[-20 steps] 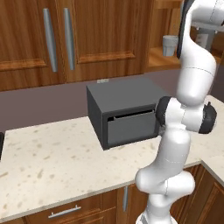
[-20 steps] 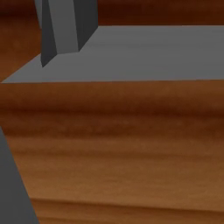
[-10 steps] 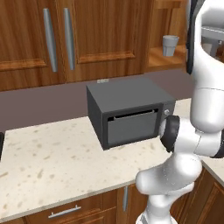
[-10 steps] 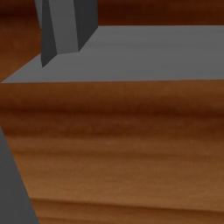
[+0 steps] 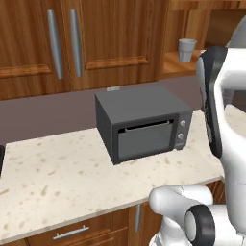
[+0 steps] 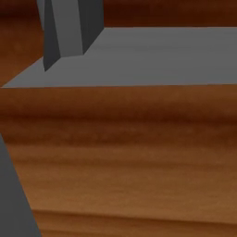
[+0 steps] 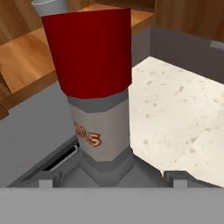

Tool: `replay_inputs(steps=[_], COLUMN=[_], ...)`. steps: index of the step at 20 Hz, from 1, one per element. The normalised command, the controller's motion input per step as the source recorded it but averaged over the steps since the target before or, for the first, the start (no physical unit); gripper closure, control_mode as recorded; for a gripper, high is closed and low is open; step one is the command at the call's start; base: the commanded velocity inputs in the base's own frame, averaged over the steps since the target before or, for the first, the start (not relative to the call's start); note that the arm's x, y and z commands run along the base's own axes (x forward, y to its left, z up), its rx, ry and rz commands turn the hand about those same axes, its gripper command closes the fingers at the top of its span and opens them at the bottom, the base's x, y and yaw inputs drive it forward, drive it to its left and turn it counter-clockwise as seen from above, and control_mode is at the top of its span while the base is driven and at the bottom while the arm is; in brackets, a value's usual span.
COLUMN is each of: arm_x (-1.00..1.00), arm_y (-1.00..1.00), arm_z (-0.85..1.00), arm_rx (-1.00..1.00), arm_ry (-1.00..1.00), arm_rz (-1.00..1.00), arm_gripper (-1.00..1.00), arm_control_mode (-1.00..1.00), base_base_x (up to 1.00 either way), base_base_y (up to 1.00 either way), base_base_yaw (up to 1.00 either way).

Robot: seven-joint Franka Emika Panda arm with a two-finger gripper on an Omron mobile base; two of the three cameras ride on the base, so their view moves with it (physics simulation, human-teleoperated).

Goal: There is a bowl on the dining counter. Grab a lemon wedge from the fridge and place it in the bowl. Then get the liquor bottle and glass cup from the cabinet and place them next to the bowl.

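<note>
At the far left of the left base view, the reddish-brown wooden wall cabinet (image 5: 110, 43) with grey vertical bar handles (image 5: 55, 43) is seen with these two panelled doors closed. Below it, the beige speckled stone desk (image 5: 57, 178) carries a dark grey boxy countertop oven (image 5: 144, 125), which is set back against the wall with its door shut. Further right, the small pale grey translucent glass cup (image 5: 187, 49) is left standing upright on an open wooden shelf (image 5: 175, 65) above and behind the oven. It is untouched, and its fetching is judged to be a later step.

In the hand view, a liquor bottle with a grey labelled body and a broad red upper part (image 7: 96, 87) is seen very close, rising between the two fingertips of the pincer (image 7: 110, 180). The jaws are set wide on either side of the bottle's lower body. The oven top lies behind the bottle at the left and the speckled desk at the right, with nothing seen to support it. It is therefore judged to be clamped and carried rather than standing. The wide setting is explained by the girth of the bottle. A hold low on the body is judged to let the bottle be put down upright beside the bowl.
</note>
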Motion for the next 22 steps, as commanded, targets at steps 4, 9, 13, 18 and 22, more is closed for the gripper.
replay_inputs(steps=[4, 9, 13, 18, 22], arm_x=[-0.33, -0.13, 0.0, 0.0, 0.0], arm_y=[0.28, 0.16, 0.12, 0.1, 0.17], arm_z=[-0.67, -0.26, -0.02, 0.0, 0.0], arm_rx=[-0.08, -0.02, 0.0, 0.0, 0.0], arm_ry=[-0.19, -0.13, -0.06, 0.0, 0.02], arm_rz=[0.0, 0.0, 0.03, 0.12, 0.13], arm_gripper=[1.0, 1.0, 1.0, 1.0, 1.0], arm_control_mode=[-1.0, -1.0, -1.0, -1.0, -1.0], base_base_x=[0.0, 0.0, 0.0, 0.0, 0.0], base_base_y=[0.0, 0.0, 0.0, 0.0, 0.0], base_base_yaw=[0.0, 0.0, 0.0, 0.0, 0.0])
